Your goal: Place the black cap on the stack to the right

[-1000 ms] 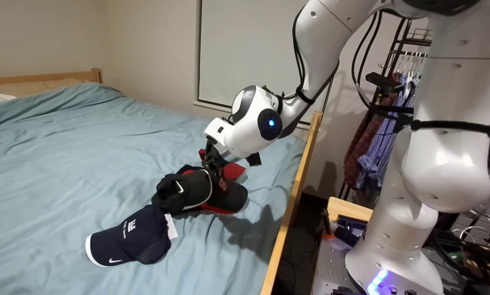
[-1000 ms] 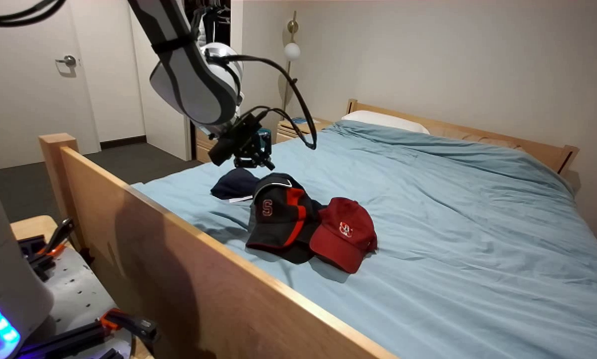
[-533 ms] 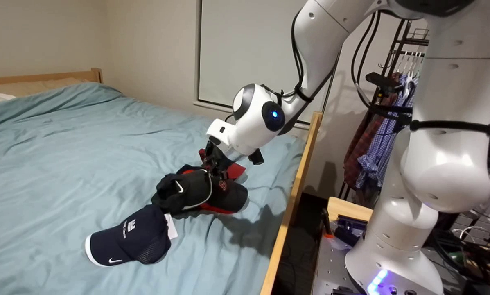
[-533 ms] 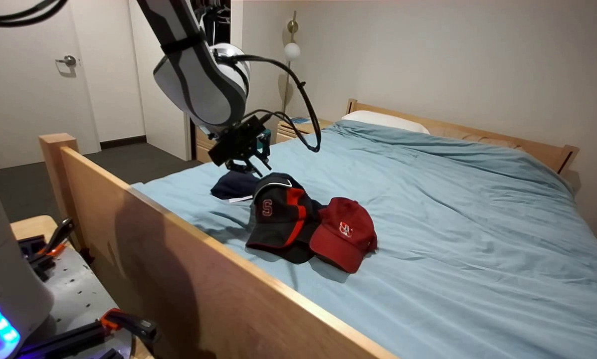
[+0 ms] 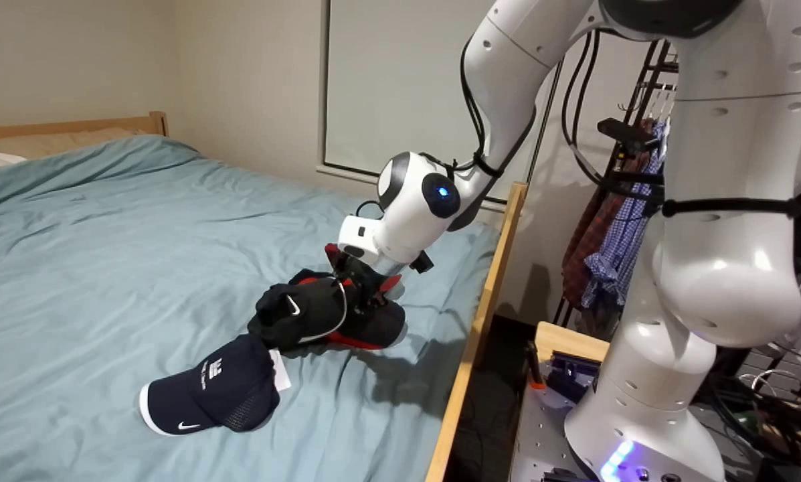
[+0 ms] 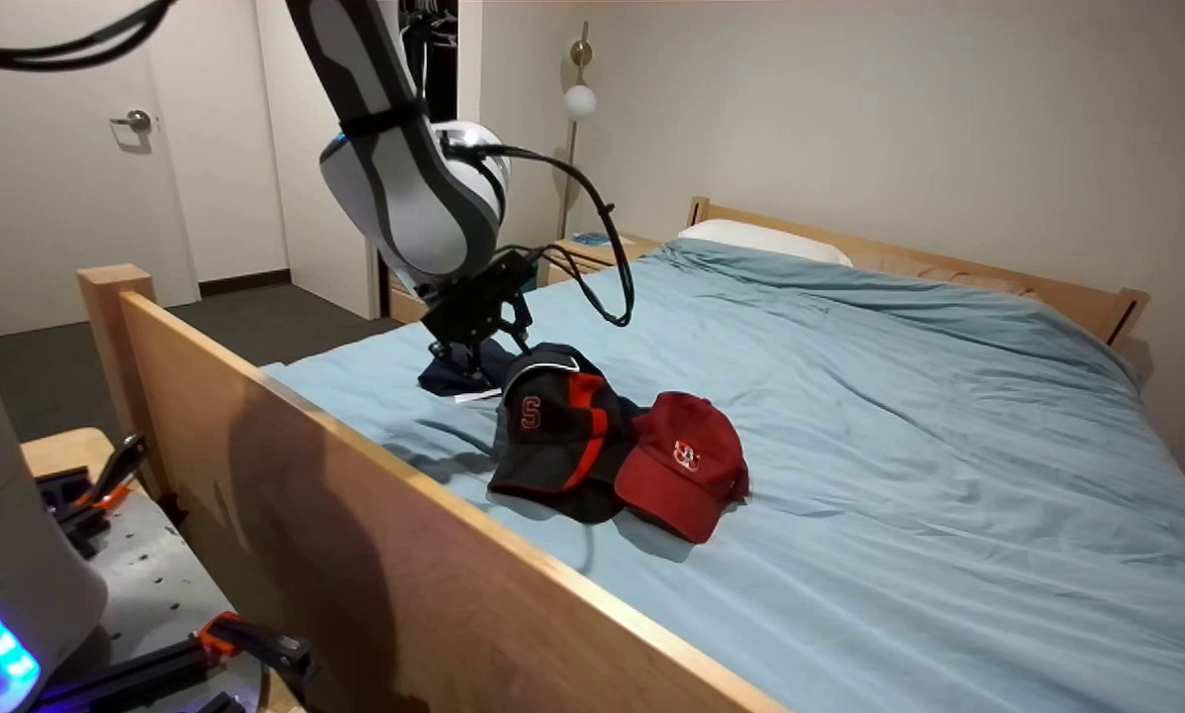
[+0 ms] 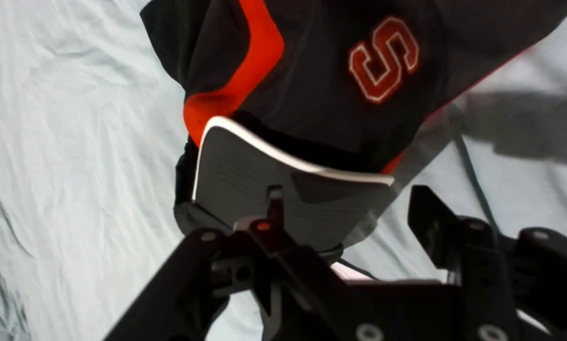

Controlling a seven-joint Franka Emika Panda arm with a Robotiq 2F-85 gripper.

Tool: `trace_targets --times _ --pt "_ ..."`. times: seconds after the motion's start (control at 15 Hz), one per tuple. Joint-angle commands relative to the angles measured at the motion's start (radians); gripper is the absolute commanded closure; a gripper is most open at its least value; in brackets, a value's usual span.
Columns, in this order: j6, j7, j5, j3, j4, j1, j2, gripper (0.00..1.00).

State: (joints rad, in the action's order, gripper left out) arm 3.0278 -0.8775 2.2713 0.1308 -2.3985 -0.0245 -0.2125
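Note:
The black cap (image 5: pixel 320 308), with a white swoosh and white-edged brim (image 7: pixel 245 175), lies with that brim resting against a black-and-red "S" cap (image 6: pixel 552 446). This cap and the red cap (image 6: pixel 716 436) beside it overlap in the stack, with more dark fabric showing between them. Just above the white-edged brim, my gripper (image 7: pixel 347 192) stands open, its fingers well apart. In the wrist view one fingertip covers part of the brim and the other lies over the bedsheet. Nothing is gripped; whether the fingertips touch the cap I cannot tell.
A navy cap (image 5: pixel 216 395) with white logos and a paper tag lies alone, close to the black cap. The wooden footboard (image 6: pixel 434 574) rises between the robot's base and the bed. Wrinkled blue bedding (image 6: pixel 899 446) spreads around the caps.
My gripper has gone from shut to open, and it has come down and tilted closer over the black cap's brim. The caps have not visibly moved.

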Motion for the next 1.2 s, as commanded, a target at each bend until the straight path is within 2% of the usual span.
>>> trace_targets --times 0.0,0.2,0.33,0.67,1.13 --pt "0.015 0.261 -0.083 0.066 0.022 -0.046 -0.074 0.02" --pt "-0.033 0.467 -0.169 0.123 0.031 -0.113 -0.117 0.0" --pt "-0.073 0.511 -0.151 0.115 0.06 -0.138 -0.119 0.0" --pt "-0.123 0.439 -0.057 0.068 0.133 -0.164 -0.098 0.0" --pt "-0.114 0.431 -0.025 0.063 0.16 -0.151 -0.124 0.0"
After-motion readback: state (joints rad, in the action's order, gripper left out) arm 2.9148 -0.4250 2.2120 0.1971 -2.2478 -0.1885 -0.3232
